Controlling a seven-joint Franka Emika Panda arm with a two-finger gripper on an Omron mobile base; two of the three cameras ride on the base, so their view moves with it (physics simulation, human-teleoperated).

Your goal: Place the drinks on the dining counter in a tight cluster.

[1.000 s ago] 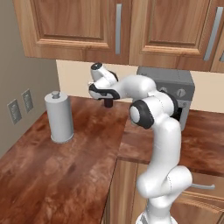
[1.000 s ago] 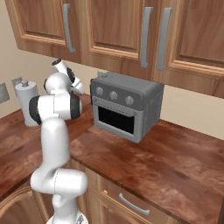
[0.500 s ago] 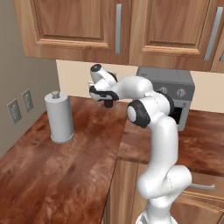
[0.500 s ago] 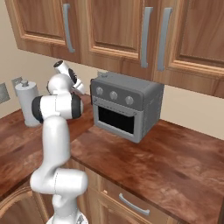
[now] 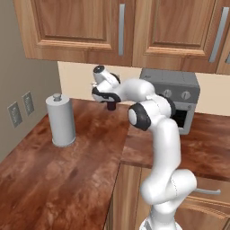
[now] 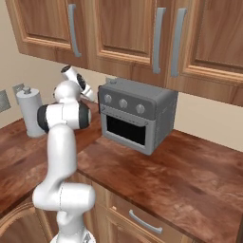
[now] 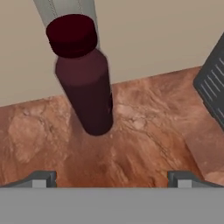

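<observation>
tool: spread wide, empty, above tabletop rear edge | maroon bottle: upright on tabletop by back wall, ahead of tool, apart from fingertips | toaster oven: beside | paper-towel roll: left

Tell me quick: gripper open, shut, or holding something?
Gripper: open, holding nothing; the dark maroon bottle stands ahead of it, untouched.

Grey toaster oven beside white arm
</observation>
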